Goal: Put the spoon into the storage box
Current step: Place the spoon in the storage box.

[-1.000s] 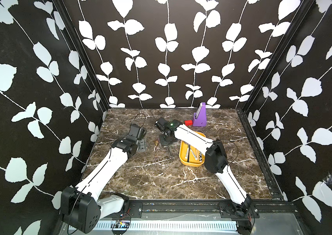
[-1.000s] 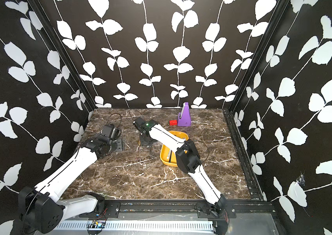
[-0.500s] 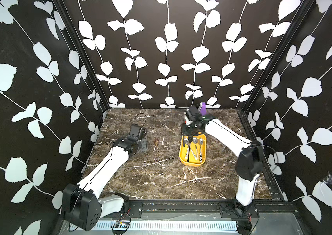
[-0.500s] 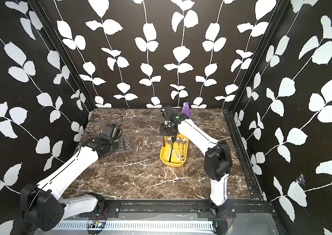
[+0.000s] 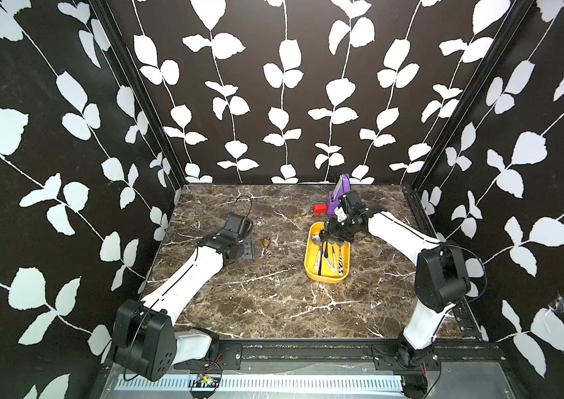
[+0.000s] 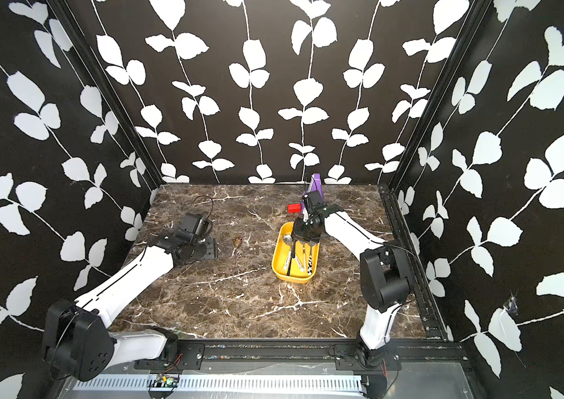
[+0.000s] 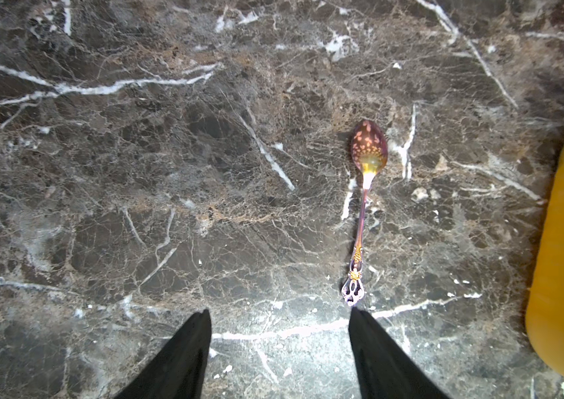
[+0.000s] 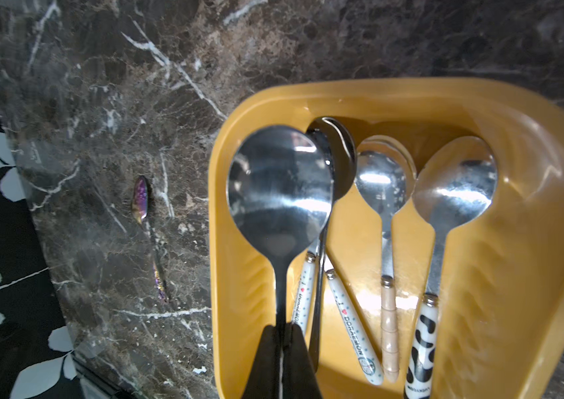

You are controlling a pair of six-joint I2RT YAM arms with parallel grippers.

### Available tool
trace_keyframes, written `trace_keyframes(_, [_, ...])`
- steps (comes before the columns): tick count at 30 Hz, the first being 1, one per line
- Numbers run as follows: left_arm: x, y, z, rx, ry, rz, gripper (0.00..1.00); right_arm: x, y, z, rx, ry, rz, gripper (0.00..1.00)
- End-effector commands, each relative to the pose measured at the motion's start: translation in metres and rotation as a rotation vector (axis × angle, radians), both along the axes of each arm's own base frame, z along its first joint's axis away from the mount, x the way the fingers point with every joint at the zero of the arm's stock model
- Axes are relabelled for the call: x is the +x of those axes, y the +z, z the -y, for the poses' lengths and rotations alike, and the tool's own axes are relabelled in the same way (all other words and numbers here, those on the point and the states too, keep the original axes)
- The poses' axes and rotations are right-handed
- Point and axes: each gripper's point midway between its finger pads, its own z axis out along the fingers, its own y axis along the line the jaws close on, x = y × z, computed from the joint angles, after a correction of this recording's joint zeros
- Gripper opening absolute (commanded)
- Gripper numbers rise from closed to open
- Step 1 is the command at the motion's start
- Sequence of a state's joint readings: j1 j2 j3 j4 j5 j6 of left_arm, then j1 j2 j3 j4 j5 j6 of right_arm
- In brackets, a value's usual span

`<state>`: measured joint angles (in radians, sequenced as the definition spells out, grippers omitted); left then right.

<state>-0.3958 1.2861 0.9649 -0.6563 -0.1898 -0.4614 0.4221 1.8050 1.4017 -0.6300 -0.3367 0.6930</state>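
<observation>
— Spoon (image 8: pixel 278 193)?
— Pinched by its handle in the right gripper (image 8: pixel 280 349), over the storage box's (image 8: pixel 532 241) far end, right of the table's (image 5: pixel 273 304) centre
— Left gripper (image 7: pixel 278 345)?
— Spread, beside a small ornate spoon (image 7: pixel 363 214) lying on the table

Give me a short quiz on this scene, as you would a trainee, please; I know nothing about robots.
1. True or false: the right pincer is shut on the handle of a large steel spoon, holding it over the storage box.
2. Where does the small ornate spoon lie? A: in the storage box. B: on the marble table. C: in the right pincer.
3. In one word, is the left pincer open or shut?

Key: 1 true; 2 B; 3 open.
</observation>
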Motion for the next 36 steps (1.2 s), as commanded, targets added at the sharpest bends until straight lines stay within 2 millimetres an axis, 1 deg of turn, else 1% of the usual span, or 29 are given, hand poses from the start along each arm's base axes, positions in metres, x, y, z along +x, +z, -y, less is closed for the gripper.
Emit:
trace_keyframes(1, [0.002,0.001,0.002,-0.019,-0.001,0.005,0.68,-0.003,-0.019,0.011,-0.092,0.010,-0.047,0.00])
trace_keyframes(3, [0.001,0.000,0.003,-0.025,-0.006,0.004,0.68,-0.007,-0.027,0.016,-0.151,0.033,-0.072,0.00])
trace_keyframes(6, [0.000,-0.002,0.003,-0.028,-0.011,0.002,0.68,-0.010,-0.037,0.019,-0.214,0.063,-0.079,0.00])
trace_keyframes(12, [0.002,-0.007,0.005,-0.022,-0.017,-0.018,0.68,-0.013,-0.051,0.023,-0.276,0.093,-0.102,0.00])
trace_keyframes(18, [0.003,-0.010,0.008,-0.033,-0.020,-0.028,0.68,-0.014,-0.063,0.017,-0.275,0.112,-0.116,0.00])
trace_keyframes(23, [0.002,-0.015,0.010,-0.035,-0.026,-0.046,0.68,-0.014,-0.069,0.012,-0.281,0.124,-0.117,0.00])
trace_keyframes(24, [0.002,-0.017,0.011,-0.039,-0.029,-0.052,0.68,-0.014,-0.070,0.012,-0.281,0.125,-0.118,0.02])
trace_keyframes(28, [0.001,-0.022,0.016,-0.051,-0.043,-0.086,0.67,-0.012,-0.069,0.011,-0.281,0.129,-0.108,0.06])
trace_keyframes(31, [0.000,-0.027,0.019,-0.060,-0.054,-0.107,0.67,-0.013,-0.062,0.012,-0.286,0.129,-0.101,0.16])
trace_keyframes(33, [0.001,-0.030,0.022,-0.070,-0.063,-0.117,0.67,-0.011,-0.053,0.014,-0.285,0.127,-0.075,0.20])
trace_keyframes(36, [0.001,-0.036,0.028,-0.082,-0.082,-0.146,0.67,-0.005,-0.031,0.011,-0.256,0.131,-0.004,0.26])
